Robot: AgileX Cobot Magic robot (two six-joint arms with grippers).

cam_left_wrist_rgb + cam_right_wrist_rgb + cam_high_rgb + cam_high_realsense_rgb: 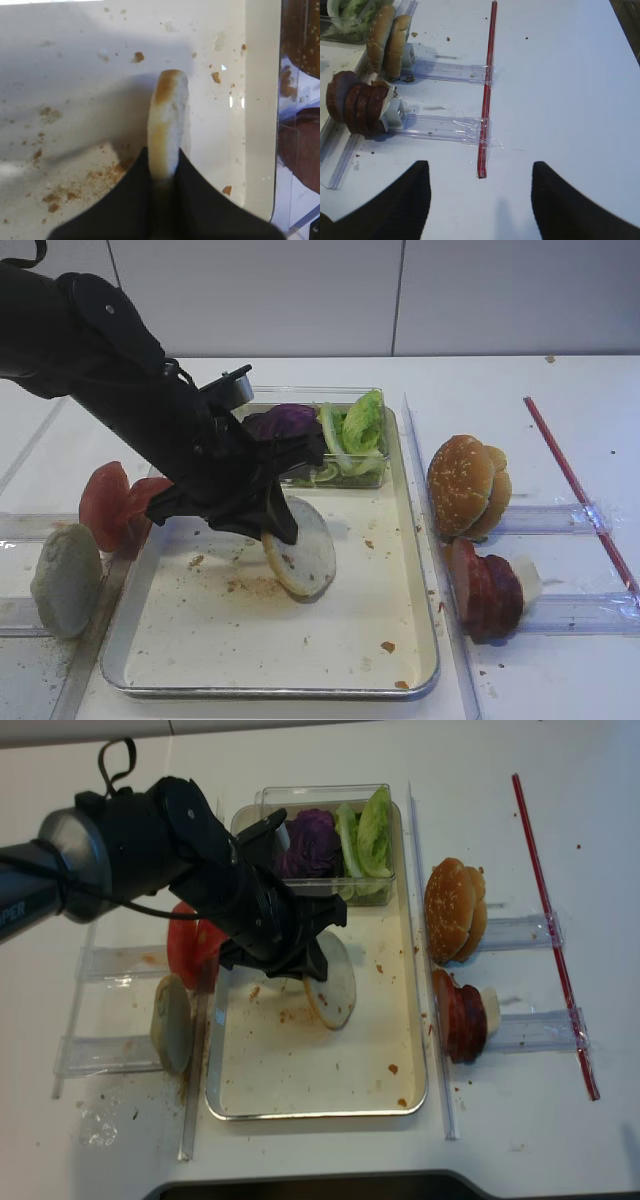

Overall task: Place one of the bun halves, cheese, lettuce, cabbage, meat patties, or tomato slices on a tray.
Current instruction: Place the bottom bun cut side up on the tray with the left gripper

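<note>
Nearest the lower edge of the high view lies the silver metal tray (pixel 420 680), a shallow rectangle with rounded corners and a cream inside flecked with brown crumbs. At the frame's lower left, off the tray, a thick greyish bun piece (pixel 66 580) stands on edge in a clear plastic rail. At lower right a row of dark red-brown meat patties (pixel 484 590), thick round discs, stands on edge against a small white block on another clear rail.

In the middle of the tray the left claw (pixel 283 530) is pressed together on the rim of the bun half (pixel 308 552), a flat pale round with a whitish cut face. The bun half is tilted, its lower edge at the tray floor. The left wrist view shows its browned edge upright between the two black fingers (pixel 197 200).

Left of the tray, red rounded tomato slices (pixel 105 505) stand behind the black arm. To the right of the tray, domed golden sesame buns (pixel 467 486) lean on a rail. A thin red strip (pixel 580 490) runs diagonally over the white bench (pixel 500 380).

At the tray's far end a clear plastic box (pixel 375 478) holds a dark purple cabbage (pixel 285 420) mound and crinkled light-green lettuce (pixel 360 430).

The right claw (pixel 480 200) shows only in its wrist view, its dark fingers spread wide over bare bench, gripping nothing.
</note>
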